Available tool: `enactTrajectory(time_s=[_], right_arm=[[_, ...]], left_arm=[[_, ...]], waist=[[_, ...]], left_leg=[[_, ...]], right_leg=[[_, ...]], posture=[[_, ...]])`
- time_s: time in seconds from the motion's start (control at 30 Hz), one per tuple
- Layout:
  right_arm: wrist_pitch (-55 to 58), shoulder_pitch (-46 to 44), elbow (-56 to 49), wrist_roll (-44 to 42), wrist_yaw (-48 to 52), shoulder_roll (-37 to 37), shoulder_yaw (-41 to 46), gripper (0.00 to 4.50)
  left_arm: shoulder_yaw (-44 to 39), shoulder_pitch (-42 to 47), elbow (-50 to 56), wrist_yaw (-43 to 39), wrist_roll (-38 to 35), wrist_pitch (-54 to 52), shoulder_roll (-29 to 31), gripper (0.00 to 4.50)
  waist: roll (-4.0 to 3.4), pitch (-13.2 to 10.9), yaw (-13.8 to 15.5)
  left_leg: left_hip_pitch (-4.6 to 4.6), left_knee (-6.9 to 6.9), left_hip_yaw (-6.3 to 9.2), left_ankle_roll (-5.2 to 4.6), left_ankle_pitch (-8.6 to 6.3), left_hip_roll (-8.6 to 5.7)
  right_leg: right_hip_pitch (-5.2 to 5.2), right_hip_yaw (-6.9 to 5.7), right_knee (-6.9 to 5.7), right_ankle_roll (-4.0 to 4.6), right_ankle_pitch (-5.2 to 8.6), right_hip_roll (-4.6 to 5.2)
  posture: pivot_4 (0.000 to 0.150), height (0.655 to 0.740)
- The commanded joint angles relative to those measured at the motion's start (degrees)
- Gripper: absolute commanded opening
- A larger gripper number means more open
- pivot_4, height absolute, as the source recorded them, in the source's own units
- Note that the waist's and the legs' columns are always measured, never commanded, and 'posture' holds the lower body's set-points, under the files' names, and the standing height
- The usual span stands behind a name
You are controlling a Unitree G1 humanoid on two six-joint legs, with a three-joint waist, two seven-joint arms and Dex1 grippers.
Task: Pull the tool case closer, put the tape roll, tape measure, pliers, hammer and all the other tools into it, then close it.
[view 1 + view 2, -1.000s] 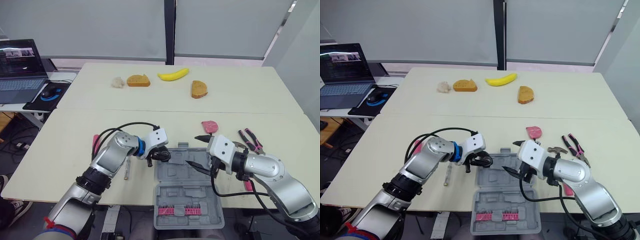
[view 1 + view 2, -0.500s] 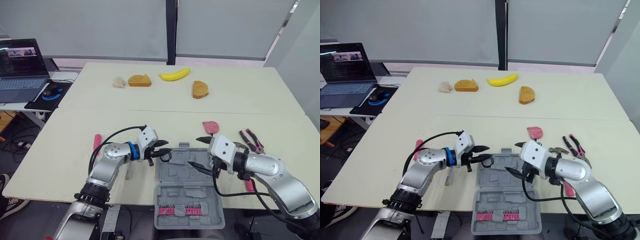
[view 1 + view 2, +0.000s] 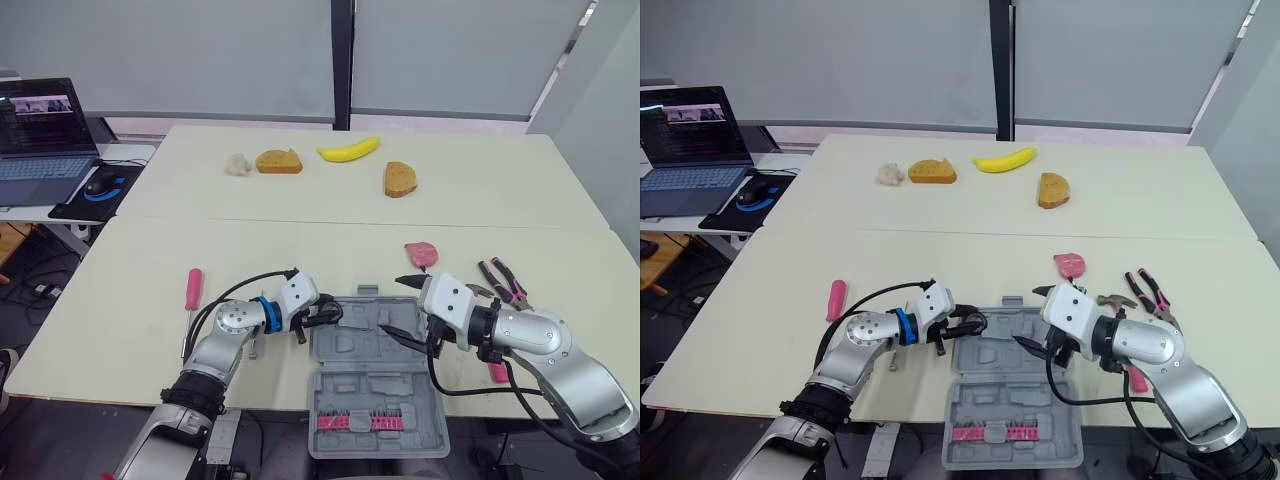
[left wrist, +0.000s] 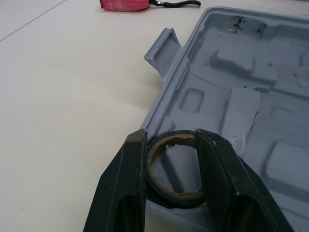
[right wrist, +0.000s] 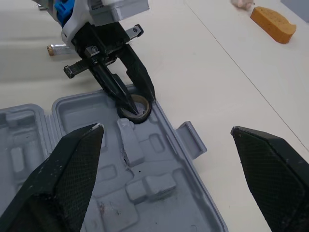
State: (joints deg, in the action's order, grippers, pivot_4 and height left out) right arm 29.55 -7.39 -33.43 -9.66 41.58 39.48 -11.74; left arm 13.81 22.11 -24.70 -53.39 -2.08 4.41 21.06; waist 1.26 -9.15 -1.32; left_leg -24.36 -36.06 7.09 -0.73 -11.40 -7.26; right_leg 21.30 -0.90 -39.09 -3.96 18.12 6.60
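Observation:
The grey tool case (image 3: 352, 388) lies open at the table's near edge. My left gripper (image 3: 322, 317) grips the dark tape roll (image 4: 174, 167) and holds it low over the case's far left corner. From the right wrist the roll (image 5: 135, 107) shows just inside the case rim. My right gripper (image 3: 399, 308) hovers open over the case's right part, holding nothing. The pink tape measure (image 3: 420, 252) lies beyond the case. Pliers (image 3: 503, 281) and a hammer (image 3: 478, 291) lie to its right. A pink-handled screwdriver (image 3: 193, 288) lies to the left.
A small metal tool (image 3: 253, 345) lies under my left forearm. A strip of pink bits (image 3: 358, 422) sits in the case's near half. A banana (image 3: 348, 150), two bread pieces (image 3: 276, 161) and a white lump (image 3: 236, 164) lie far back; a laptop (image 3: 40, 130) stands far left.
My left gripper has turned and holds the tape roll low over the case's far left corner. The right gripper has hardly moved.

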Motion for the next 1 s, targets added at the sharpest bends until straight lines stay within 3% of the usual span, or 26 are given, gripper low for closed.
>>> enactTrajectory(time_s=[0.03,0.37,0.6,0.87,1.0], right_arm=[[0.01,-0.24,-1.99,-0.07,-0.24,0.39,1.70,4.50],[-0.12,-0.32,-1.77,-0.10,-0.43,0.31,1.51,4.50],[-1.16,-1.04,0.25,-0.43,-0.28,0.19,2.63,4.50],[-4.20,-1.93,6.43,-2.10,1.87,1.36,7.81,4.50],[-5.77,0.66,9.55,-4.73,5.79,5.72,16.07,4.50]], left_arm=[[1.63,0.55,-2.46,0.75,2.34,0.37,-0.32,1.59],[2.67,1.63,-5.06,1.24,4.04,-1.62,0.53,1.59],[-1.88,2.05,1.62,-2.46,-4.39,-5.76,0.11,1.59],[-7.19,3.55,10.25,-5.97,-9.79,-9.87,4.96,1.59],[-12.72,4.06,14.44,-9.32,-14.59,-16.09,12.35,2.46]], waist=[[0.01,0.02,0.00],[0.02,0.14,0.08],[0.02,0.14,-0.06],[0.03,0.11,-0.17],[0.02,0.08,-0.16]], left_leg=[[0.01,0.00,0.00,0.00,0.00,0.00],[0.29,0.00,0.01,-0.01,-0.01,-0.01],[0.29,0.01,0.01,-0.01,-0.01,0.00],[0.25,0.02,0.01,0.00,-0.01,0.00],[0.24,0.04,0.01,0.00,-0.01,0.01]], right_leg=[[0.00,-0.01,0.00,0.00,0.00,0.00],[-0.20,-0.02,0.02,-0.02,0.00,0.00],[-0.18,0.00,0.01,-0.03,0.00,0.00],[-0.14,0.01,0.02,-0.02,0.00,-0.01],[-0.12,0.01,0.03,-0.02,0.00,-0.01]], posture=[[0.150,0.7400],[0.150,0.7400],[0.150,0.7400],[0.150,0.7400],[0.150,0.7400]])
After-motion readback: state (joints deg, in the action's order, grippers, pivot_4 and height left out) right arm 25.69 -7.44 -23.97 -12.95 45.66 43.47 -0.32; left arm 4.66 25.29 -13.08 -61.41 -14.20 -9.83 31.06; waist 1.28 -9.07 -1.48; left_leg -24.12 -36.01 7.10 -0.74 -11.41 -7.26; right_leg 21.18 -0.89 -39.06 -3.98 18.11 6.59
